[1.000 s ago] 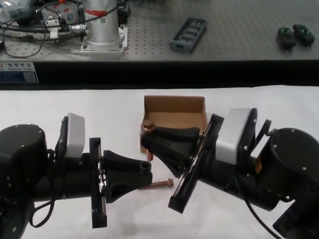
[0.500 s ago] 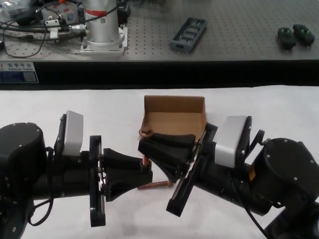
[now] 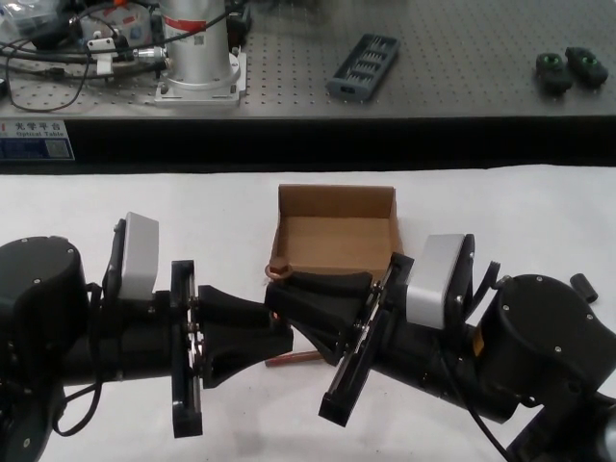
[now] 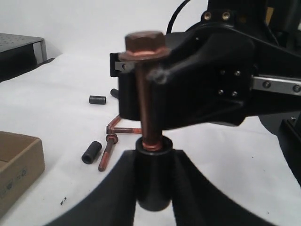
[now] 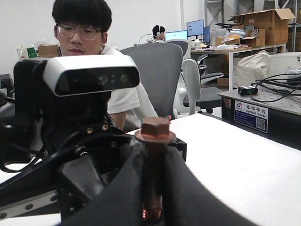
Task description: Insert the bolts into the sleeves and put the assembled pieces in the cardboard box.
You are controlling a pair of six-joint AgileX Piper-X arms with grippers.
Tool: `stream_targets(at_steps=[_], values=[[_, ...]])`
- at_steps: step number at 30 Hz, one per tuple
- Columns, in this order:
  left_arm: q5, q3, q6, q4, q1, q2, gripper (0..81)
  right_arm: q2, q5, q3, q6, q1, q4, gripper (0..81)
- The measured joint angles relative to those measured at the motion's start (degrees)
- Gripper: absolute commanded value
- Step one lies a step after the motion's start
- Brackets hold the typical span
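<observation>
Now right gripper (image 5: 153,183) pinches the bolt (image 4: 144,94), its tip inside the sleeve (image 4: 153,176) pinched by left gripper (image 4: 153,190).

bolt (image 4: 142,94): copper | sleeve (image 4: 153,181): black | cardboard box (image 3: 337,201): plain brown | bench cover (image 3: 115,197): white

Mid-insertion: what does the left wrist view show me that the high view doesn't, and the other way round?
Left wrist view: the bolt upright, its tip just inside the mouth of the sleeve that the left gripper holds, most of the shank above it. High view: the box whole, its floor bare, just beyond the meeting grippers. Both: the right gripper shut on the bolt below its head, loose bolts on the cloth, part of the box.
</observation>
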Motion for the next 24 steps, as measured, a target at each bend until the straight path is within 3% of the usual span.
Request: stream_targets(at_steps=[10, 13, 14, 17, 21, 24], values=[[-0.1, 0.0, -4.6, -3.5, 0.5, 0.0, 0.6, 0.0, 0.1, -0.3, 0.0, 0.0, 1.0, 6.2], [0.1, 0.0, -5.0, -4.1, 1.0, 0.0, 0.6, 0.0, 0.1, -0.5, 0.1, 0.0, 1.0, 0.8], [0.2, 0.0, -5.2, -4.3, 1.1, 0.0, 0.6, 0.0, 0.1, -0.4, 0.1, 0.1, 1.0, 3.3], [0.2, 0.0, -5.5, -4.3, 1.3, 0.0, 0.6, 0.0, 0.1, -0.5, 0.1, 0.1, 1.0, 24.2], [0.2, 0.0, -5.6, -4.9, 1.4, 0.0, 0.6, 0.0, 0.1, -0.6, 0.3, 0.1, 1.2, 61.3], [0.2, 0.0, -5.6, -5.4, 1.4, 0.0, 0.6, 0.1, 2.0, -0.6, 2.0, 0.1, 2.0, 74.6]])
